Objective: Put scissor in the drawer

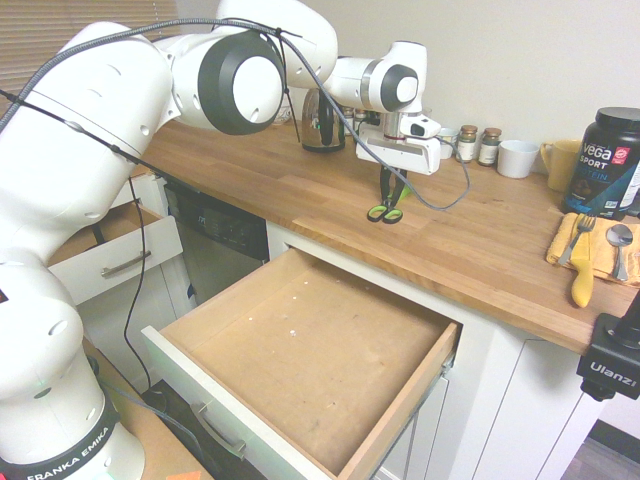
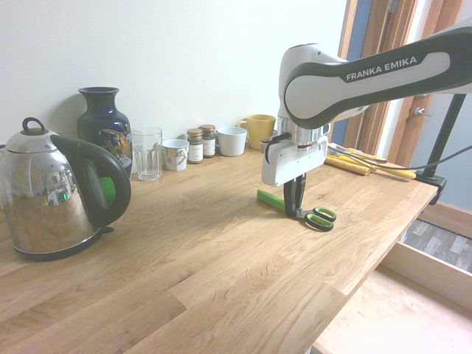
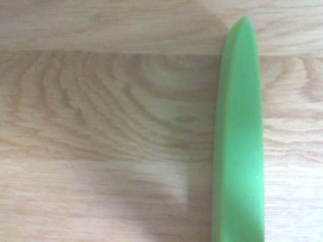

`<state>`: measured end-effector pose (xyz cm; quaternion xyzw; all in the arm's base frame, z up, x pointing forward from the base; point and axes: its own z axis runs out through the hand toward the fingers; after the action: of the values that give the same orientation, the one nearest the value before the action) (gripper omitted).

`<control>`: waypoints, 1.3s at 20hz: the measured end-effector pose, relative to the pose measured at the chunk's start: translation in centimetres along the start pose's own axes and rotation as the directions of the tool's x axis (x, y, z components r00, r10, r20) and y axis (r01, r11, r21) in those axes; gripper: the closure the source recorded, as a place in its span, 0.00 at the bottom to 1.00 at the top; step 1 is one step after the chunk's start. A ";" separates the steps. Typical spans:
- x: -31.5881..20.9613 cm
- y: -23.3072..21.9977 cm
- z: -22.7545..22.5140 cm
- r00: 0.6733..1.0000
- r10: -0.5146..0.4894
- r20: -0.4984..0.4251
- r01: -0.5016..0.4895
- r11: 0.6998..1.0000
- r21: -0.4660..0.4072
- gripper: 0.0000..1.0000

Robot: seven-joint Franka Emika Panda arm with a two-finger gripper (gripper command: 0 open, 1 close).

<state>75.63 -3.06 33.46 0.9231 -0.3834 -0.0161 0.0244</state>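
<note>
Wooden countertop (image 2: 221,273) runs along a pale wall, and the white arm reaches over it with its gripper (image 2: 293,208) pointing straight down; the fingers are drawn close together around the middle of the scissor (image 2: 299,209), just behind the handle loops, and they seem to pinch it, though I cannot say how firm the hold is; the scissor lies flat on the wood, its green and black loops toward the counter's front edge and its green blade cover pointing back toward the wall; in the wrist view the green cover (image 3: 239,141) shows as a long smooth strip over the wood grain. Below the counter edge the drawer (image 1: 300,350) stands pulled far out, its brown wooden bottom bare, its white front with the metal bar handle facing the room; a smaller drawer (image 1: 115,255) with a white front is also open, further along beside the arm. On the counter, near the wall, I see a shiny kettle (image 2: 55,195) with a dark handle, a dark blue vase (image 2: 103,122), a clear glass (image 2: 147,153), two small spice jars (image 2: 200,144), a white cup (image 2: 231,140) and a yellow mug (image 2: 258,129); at the far end a black tub (image 1: 605,160) stands beside a yellow cloth (image 1: 590,250) with cutlery lying on it, well apart from the scissor.
</note>
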 end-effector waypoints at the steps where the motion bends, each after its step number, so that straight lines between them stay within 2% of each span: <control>1: 0.0 0.0 0.0 1.000 0.000 0.000 0.000 1.000 0.000 1.00; 9: -0.2 -0.3 -0.6 1.000 -0.004 -0.008 0.004 1.000 0.008 1.00; 26: -0.8 0.0 -7.1 0.998 -0.003 -0.069 0.008 0.998 0.068 1.00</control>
<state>75.39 -2.30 40.56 0.9245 -0.3799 0.0289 0.0061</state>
